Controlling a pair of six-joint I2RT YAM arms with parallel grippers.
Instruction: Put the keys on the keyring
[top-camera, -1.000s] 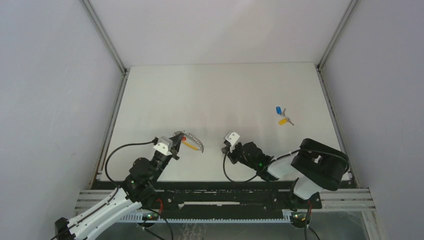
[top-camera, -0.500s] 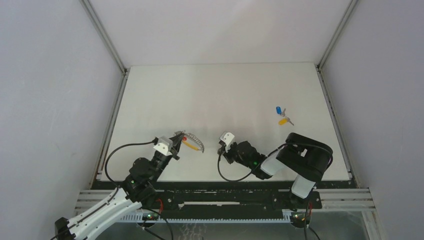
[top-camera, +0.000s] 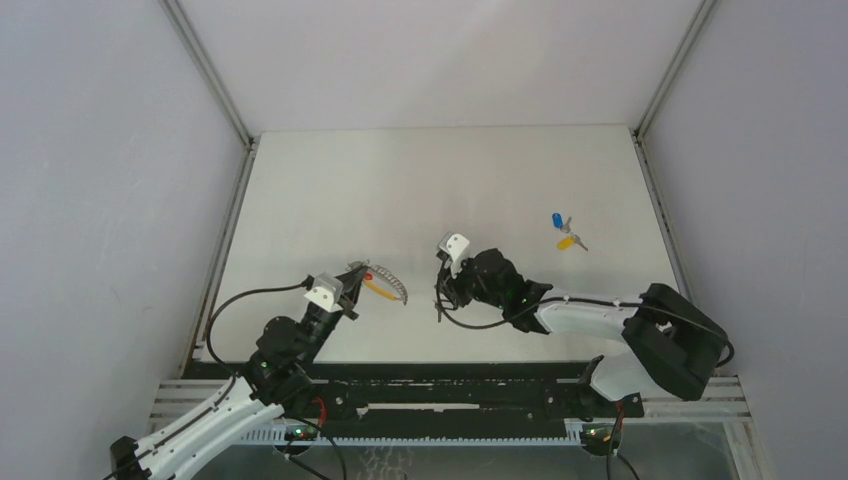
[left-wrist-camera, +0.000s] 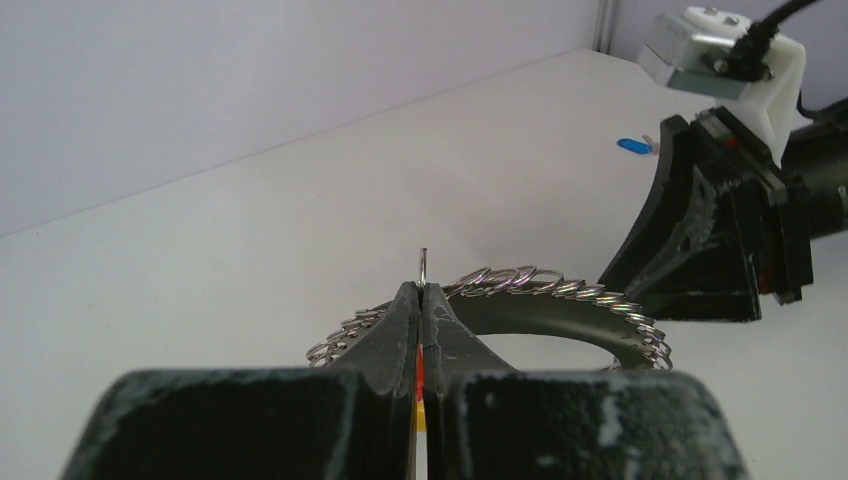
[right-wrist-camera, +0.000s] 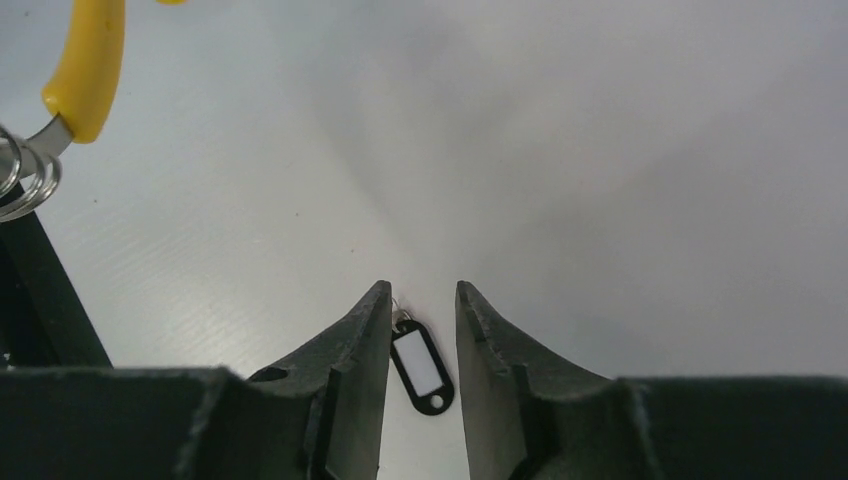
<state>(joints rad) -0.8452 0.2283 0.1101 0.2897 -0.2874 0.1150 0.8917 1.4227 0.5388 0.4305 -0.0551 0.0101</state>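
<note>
Left gripper (left-wrist-camera: 421, 295) — black fingers pinching the keyring (left-wrist-camera: 560, 290), a coil of thin steel loops. Right gripper (right-wrist-camera: 420, 300), right of the keyring: jaws parted astride a black-rimmed tag (right-wrist-camera: 421, 366). Blue and yellow keys (top-camera: 565, 232) — farther right.

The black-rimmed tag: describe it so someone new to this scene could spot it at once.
On the table, find the right gripper near the middle. The black-rimmed tag lies flat between its open fingers. Unlike the blue key and yellow key farther right, it is white with a black rim.
</note>
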